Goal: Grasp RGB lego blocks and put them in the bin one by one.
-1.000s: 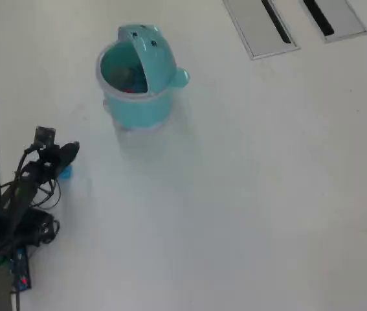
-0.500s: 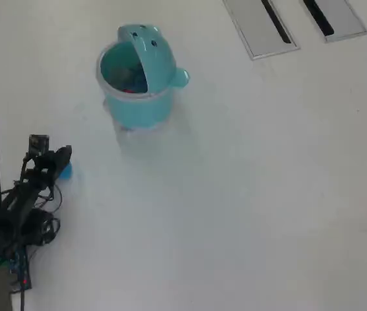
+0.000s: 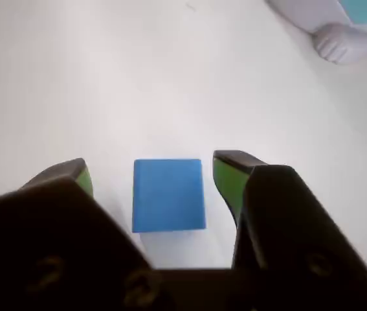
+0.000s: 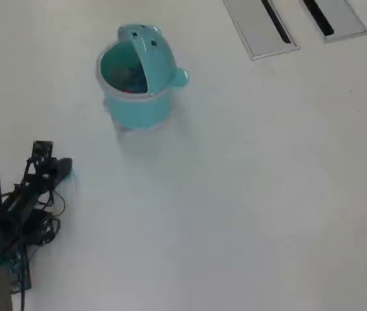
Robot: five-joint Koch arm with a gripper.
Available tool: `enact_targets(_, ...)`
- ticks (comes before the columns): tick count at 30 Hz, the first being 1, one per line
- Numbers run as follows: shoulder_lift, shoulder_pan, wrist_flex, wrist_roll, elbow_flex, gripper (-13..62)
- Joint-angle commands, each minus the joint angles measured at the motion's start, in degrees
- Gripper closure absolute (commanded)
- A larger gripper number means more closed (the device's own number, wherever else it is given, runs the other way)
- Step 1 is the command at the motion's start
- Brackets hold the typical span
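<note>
Straddling the small blue cube-like plastic block, my gripper stands with its jaws apart, one green-padded black fingertip on the left of the block and the other on its right in the wrist view. A strip of the white table shows between each pad and the block's sides, so I am touching neither face. The block sits flat on the table, its top facing my wrist camera.

From overhead, my black arm is folded low at the table's left edge, cables bunched around the base, with the gripper reaching up and right in that view; only a sliver of blue shows by its tip there.

The light teal round plastic bin stands upright well apart from me, farther up the table, its animal-face lid flipped open. Something red lies inside it; I cannot make out more. One rounded corner of the bin's foot peeks into the top right of the wrist view.
</note>
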Motion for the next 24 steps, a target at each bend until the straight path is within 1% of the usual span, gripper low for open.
enact_targets(1, 3.4, -0.6, -1.8, 1.6, 0.1, 16.0)
enact_targets(12, 2.7, 0.3, -4.0, 1.4, 1.6, 16.6)
enact_targets(24, -2.5, 2.1, -4.7, 0.1, -0.5, 17.2)
